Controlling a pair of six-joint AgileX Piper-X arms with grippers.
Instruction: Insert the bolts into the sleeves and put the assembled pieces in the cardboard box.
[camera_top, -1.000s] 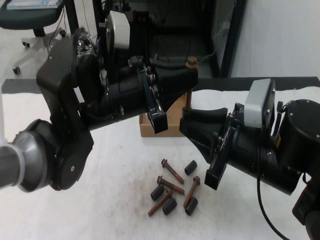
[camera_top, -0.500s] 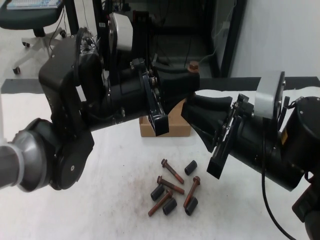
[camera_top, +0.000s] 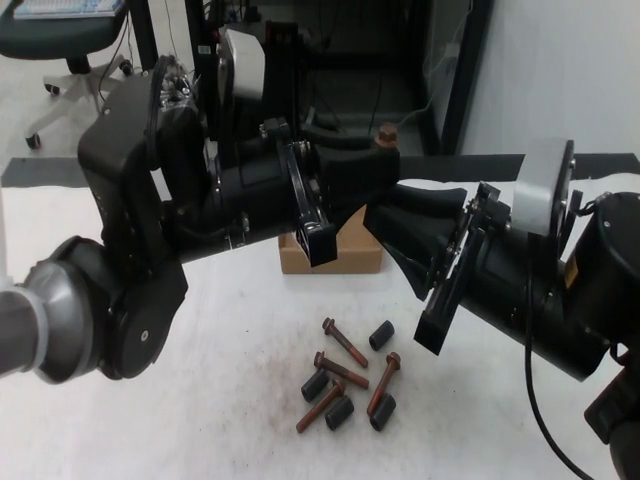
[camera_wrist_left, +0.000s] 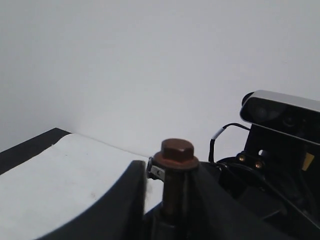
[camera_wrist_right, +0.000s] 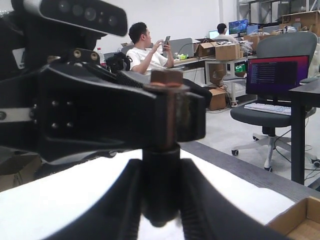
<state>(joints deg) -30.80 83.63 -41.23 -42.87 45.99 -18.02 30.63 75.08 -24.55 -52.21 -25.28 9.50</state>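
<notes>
Clamps a rusty brown metal bolt (camera_wrist_left: 177, 150), head up, in the fingers of the left gripper (camera_wrist_left: 172, 202), in the air near the brown cardboard box (camera_top: 335, 258). Squeezes a short black tube sleeve (camera_wrist_right: 160, 187) in the right gripper (camera_wrist_right: 160, 205), just under, in line with the bolt. On the white bench (camera_top: 200, 400): loose bolts (camera_top: 345, 342), loose sleeves (camera_top: 380, 335).

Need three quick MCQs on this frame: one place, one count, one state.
1. The cardboard box is:
A) on the bench, beyond the loose bolts
B) at the near edge
C) on the floor
2. Bolts lying loose:
A) two
B) four
C) seven
3. The left gripper is:
A) open
B) shut on a sleeve
C) shut on a bolt
Key: 1A, it sits past the pile; 2B, four rusty shafts show; 3C, the held bolt stands clamped in it, head up.
</notes>
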